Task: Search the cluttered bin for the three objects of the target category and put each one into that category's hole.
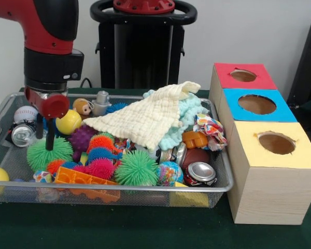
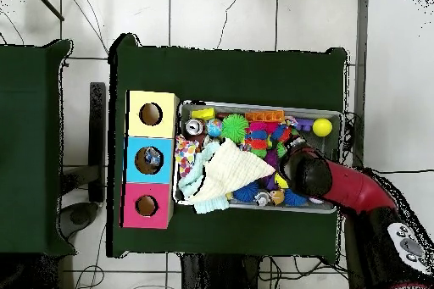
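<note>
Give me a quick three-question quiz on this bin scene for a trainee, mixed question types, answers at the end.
1. True or false: a cream cloth lies draped over some of the toys in the bin.
2. In the front view, which lid colour is nearest the camera? A red, B blue, C yellow.
3. Fill in: in the front view, the claw hangs over the bin's ___ end (left or right of the picture).

Key: 1 true. 2 C, the yellow box. 3 left.
</note>
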`<state>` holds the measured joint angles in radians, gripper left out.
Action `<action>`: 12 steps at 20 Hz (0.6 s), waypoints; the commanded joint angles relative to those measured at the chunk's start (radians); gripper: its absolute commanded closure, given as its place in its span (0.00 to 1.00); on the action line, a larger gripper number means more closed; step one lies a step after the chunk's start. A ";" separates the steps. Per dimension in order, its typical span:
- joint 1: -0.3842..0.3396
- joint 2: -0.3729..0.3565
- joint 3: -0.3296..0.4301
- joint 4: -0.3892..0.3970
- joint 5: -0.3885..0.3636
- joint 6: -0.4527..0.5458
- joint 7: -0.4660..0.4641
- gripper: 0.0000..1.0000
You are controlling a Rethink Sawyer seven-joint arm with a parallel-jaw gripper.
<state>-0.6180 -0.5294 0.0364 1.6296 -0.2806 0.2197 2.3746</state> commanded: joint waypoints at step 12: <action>0.010 0.086 0.031 0.076 -0.099 -0.069 -0.004 0.00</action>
<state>-0.6259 -0.4762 0.0368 1.6503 -0.3031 0.2108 2.3746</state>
